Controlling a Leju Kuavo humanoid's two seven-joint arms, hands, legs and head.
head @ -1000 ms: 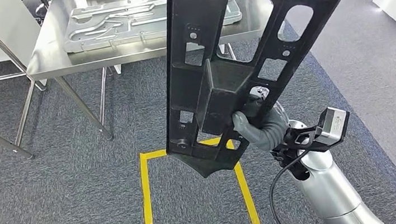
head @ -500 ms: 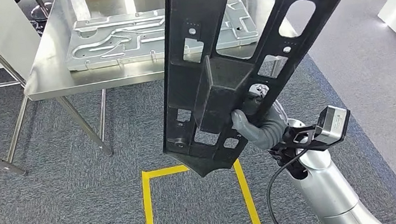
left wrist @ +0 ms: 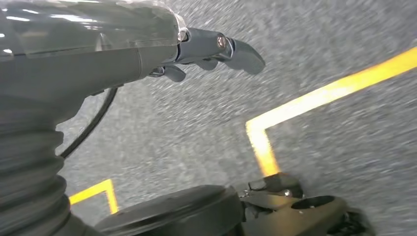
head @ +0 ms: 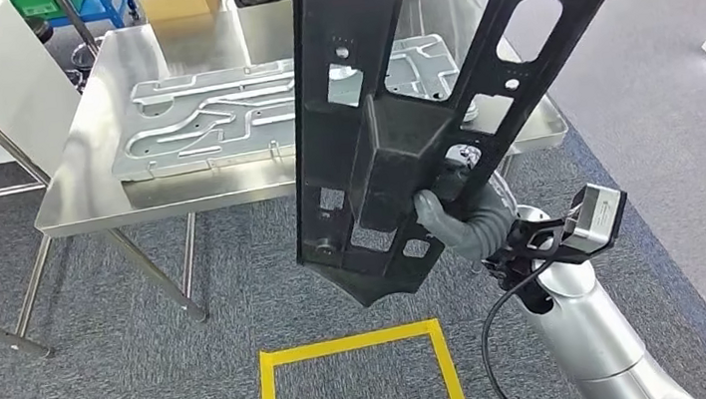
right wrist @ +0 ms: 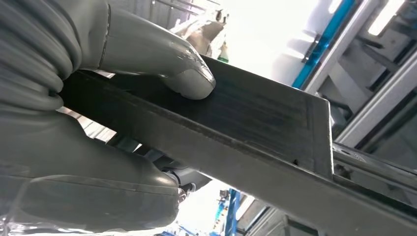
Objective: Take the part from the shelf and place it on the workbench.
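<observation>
Your right hand (head: 467, 222) grips the long black perforated plastic panel (head: 418, 102) by its boxy rib, holding it upright; its top is cut off. Beyond it stands the steel workbench (head: 78, 196). Your left hand (left wrist: 211, 51) hangs with fingers loosely apart, holding nothing.

Silver right arm (head: 596, 337), grey ribbed hand (head: 472, 226), black cable (head: 491, 344)

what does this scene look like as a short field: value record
part: black panel, held upright above the carpet
right hand: grips the panel's box-shaped rib
left hand: holds nothing, hangs over the carpet
workbench: steel table ahead, silver plate lying on it
floor: yellow tape square on grey carpet
task state: panel not yet on the table
</observation>
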